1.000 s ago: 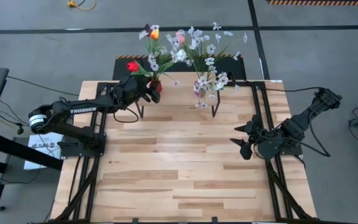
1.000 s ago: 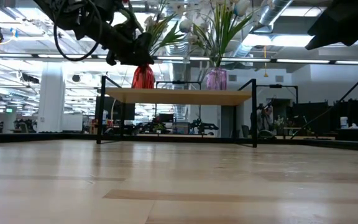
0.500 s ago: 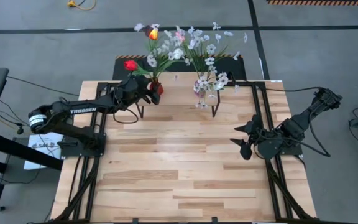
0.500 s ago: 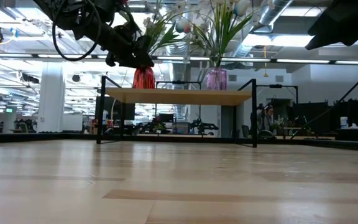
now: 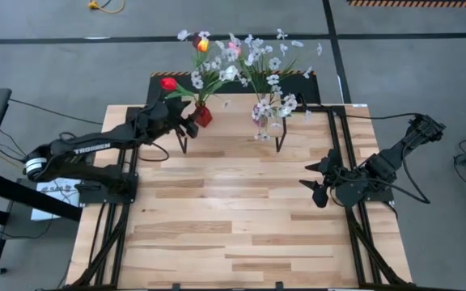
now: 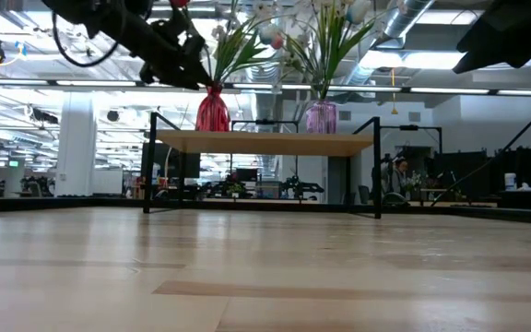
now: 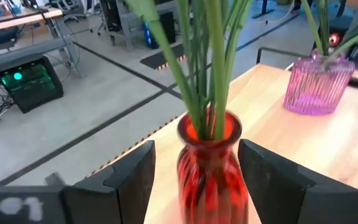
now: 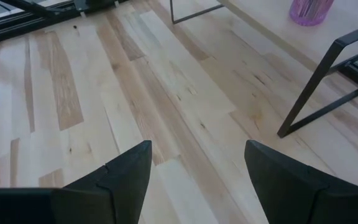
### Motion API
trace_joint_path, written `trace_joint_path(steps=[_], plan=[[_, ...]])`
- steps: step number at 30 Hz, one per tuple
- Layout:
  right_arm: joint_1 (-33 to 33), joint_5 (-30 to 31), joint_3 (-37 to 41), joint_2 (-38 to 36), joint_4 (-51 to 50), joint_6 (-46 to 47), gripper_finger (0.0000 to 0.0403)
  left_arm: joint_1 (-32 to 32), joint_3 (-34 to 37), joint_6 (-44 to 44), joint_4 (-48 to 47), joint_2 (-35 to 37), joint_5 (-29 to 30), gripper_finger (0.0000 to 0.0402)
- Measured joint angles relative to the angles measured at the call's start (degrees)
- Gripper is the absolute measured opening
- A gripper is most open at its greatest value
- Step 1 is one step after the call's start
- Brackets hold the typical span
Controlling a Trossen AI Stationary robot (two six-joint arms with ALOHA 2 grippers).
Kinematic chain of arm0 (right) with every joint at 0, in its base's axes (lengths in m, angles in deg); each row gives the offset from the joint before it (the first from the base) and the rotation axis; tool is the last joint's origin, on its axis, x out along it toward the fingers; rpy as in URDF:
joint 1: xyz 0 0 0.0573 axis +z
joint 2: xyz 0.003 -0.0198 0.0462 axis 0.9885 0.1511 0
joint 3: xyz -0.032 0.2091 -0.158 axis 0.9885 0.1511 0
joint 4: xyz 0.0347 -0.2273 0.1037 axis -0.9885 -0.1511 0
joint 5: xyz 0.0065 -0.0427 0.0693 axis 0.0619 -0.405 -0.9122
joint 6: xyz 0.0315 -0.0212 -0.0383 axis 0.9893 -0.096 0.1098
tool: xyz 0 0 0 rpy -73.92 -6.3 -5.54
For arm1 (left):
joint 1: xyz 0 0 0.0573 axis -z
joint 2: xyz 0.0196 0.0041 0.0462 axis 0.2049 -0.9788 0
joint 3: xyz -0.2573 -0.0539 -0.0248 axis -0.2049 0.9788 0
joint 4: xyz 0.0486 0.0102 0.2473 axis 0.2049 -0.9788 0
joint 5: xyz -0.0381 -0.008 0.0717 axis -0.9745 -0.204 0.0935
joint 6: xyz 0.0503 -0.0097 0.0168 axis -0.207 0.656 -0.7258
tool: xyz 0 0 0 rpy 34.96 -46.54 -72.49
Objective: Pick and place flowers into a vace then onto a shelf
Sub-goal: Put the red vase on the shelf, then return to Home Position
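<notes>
Red vase (image 7: 211, 163): upright on the shelf (image 5: 229, 121), at its left end, holding green-stemmed flowers (image 5: 201, 69) with a red tulip, an orange one and white sprays above.
Left pincer (image 7: 196, 180): fingers apart, one on each side of the red vase and clear of the glass (no grip on it in the wrist view); in the high view it sits just left of the vase.
Key relation: the vase lies straight ahead of the left pincer, between its fingers, with its long axis vertical; a straight retreat along the arm's own line looks like what would clear it without tipping.
Pink vase (image 5: 263, 113): also on the shelf, toward the right, holding white blossoms.
Right pincer (image 8: 197, 174): fingers apart, empty, over the bare counter (image 5: 233, 210) at the right side, well apart from the shelf.
Nearer arm: the left, by far.
Stage: both vases look placed (judging by how they stand).
</notes>
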Motion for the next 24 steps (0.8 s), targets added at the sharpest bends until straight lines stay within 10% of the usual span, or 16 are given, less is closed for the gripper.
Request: trace_joint_path(steps=[15,24], plan=[[0.0,0.3,0.0,0.0,0.0,-0.4,0.0250,5.0,0.0,2.8,-17.0,15.9,-2.0,0.0220],[0.0,0.9,0.0,0.0,-0.6,0.3,0.0250,11.8,-0.1,5.3,-24.5,26.0,-19.6,0.0220]])
